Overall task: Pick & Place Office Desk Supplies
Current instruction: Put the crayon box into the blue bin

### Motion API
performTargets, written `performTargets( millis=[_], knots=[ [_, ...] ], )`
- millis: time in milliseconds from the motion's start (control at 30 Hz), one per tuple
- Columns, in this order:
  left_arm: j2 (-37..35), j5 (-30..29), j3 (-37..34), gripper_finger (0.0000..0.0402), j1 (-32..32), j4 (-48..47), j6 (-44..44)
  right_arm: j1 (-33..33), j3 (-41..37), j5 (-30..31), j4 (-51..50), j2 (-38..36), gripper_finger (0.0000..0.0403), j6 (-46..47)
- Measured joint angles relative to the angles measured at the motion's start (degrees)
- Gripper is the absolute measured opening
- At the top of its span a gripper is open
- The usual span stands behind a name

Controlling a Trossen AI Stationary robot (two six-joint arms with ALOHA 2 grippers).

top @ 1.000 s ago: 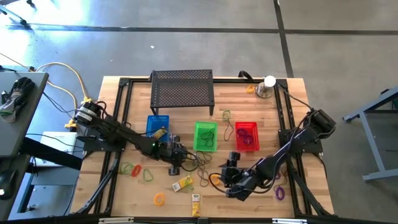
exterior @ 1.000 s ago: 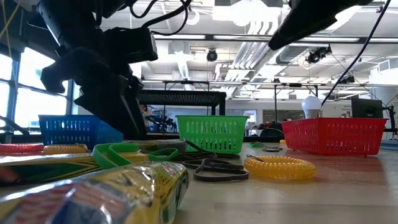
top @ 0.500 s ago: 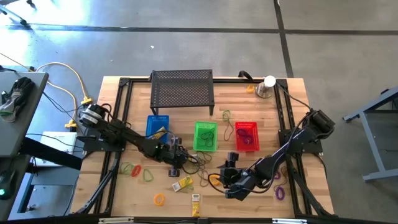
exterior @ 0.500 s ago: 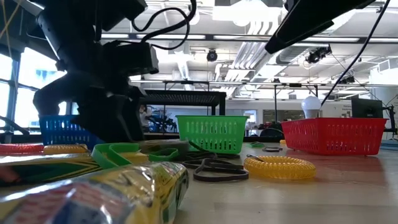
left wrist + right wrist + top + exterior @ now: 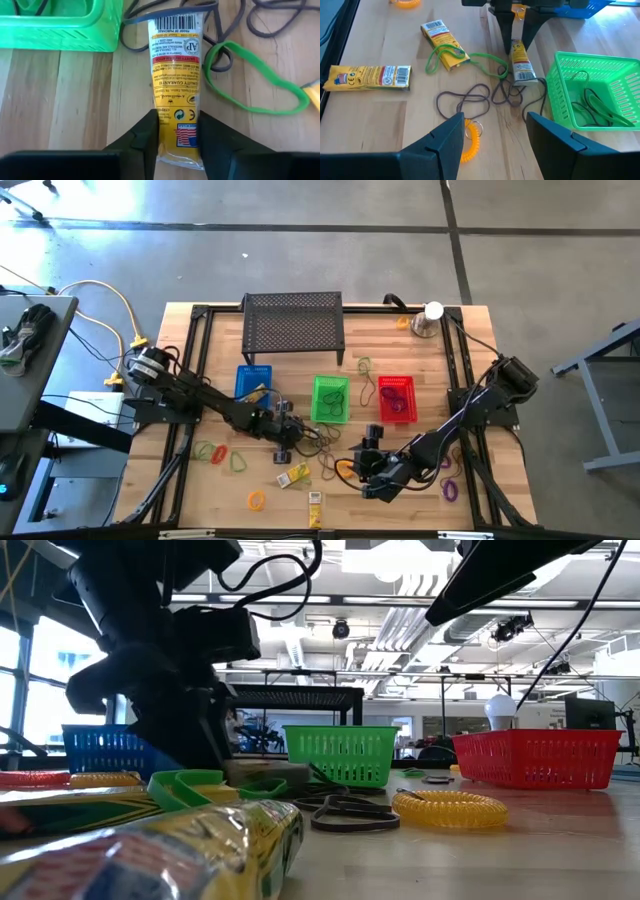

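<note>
Left wrist view shows you the step in hand: the left gripper (image 5: 177,132) has its two dark fingers set either side of the near end of a yellow packet (image 5: 176,75), touching it or nearly so, though I can't tell whether they are squeezing yet. The packet lies flat on the wooden table (image 5: 60,100), just beside the green basket (image 5: 60,25), its far end next to the basket's corner. My advice: close squarely across the narrow width and lift straight up, because dark loops (image 5: 220,30) lie across the packet's far end and a green band (image 5: 255,75) curls just beside it; a sideways drag would likely pull them along.

The basket is rigid slotted plastic with upright walls and already holds a few thin loops. The packet is a long, flat pouch of glossy, crinkly film, printed with a barcode; it will probably give under the fingers, so grip firmly. The bands are thin, limp and rubbery.

The right gripper (image 5: 492,145) waits in front of the green basket with its fingers spread wide and nothing between them, near an orange coil (image 5: 472,142).
</note>
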Motion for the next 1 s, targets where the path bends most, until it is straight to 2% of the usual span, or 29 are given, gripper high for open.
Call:
performTargets(
  millis=[167, 333, 467, 667, 833, 933, 1000],
  knots=[
    [-3.1, 4.3, 0.0, 0.0103, -1.3, -1.4, -1.3, 0.0, 0.0, 0.0, 0.0, 0.0, 0.0203, 0.1],
    [-9.9, 4.4, 0.5, 0.0104, -3.8, -4.1, -6.5, 0.0, 0.0, -0.2, 0.0, -0.1, 0.0203, 0.1],
    [-16.8, 4.4, 0.5, 0.0104, -5.7, -11.3, -19.2, 0.0, 0.0, -0.2, 0.0, -0.1, 0.0203, 0.1],
    [-27.9, 4.3, 0.5, 0.0104, -5.8, -29.3, -37.8, 0.0, 0.0, -0.2, 0.0, -0.1, 0.0203, 0.0],
    [-34.4, 0.5, 0.5, 0.0104, -0.7, -42.3, -54.0, 0.0, 0.0, -0.2, 0.3, -0.1, 0.0203, 0.0],
    [-36.3, -3.1, 0.5, 0.0104, 3.4, -49.4, -63.3, 0.0, 0.0, -0.2, 0.7, -0.1, 0.0203, 0.1],
    [-36.5, -3.7, 0.5, 0.0104, 6.0, -52.5, -66.5, 0.1, 0.0, -0.2, 1.1, -0.1, 0.0203, 0.3]
  ],
)
